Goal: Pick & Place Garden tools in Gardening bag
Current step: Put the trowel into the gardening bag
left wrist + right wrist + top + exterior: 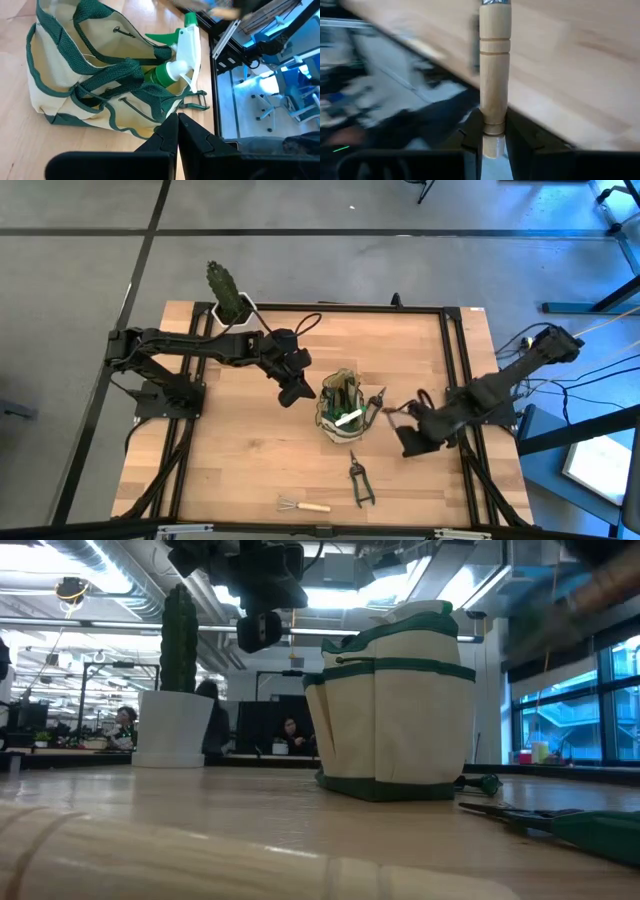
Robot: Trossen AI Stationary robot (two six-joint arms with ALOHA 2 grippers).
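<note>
right jaws (492, 137) clamped on the end of a pale wooden tool handle (495, 65) near the tabletop's (240, 470) right edge | left jaws (177, 132) pinched shut, empty, beside the cream-and-green fabric gardening bag (343, 412) | risk: end-only grip lets the tool swing and snag the bag's rim.

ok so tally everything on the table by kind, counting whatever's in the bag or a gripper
gardening bag: 1
spray bottle, in the bag: 1
wooden-handled: 2, the rake on the table, a wooden-handled tool in the right gripper
dark cutters: 2, shears and snips
cactus in pot: 1
total: 7
</note>
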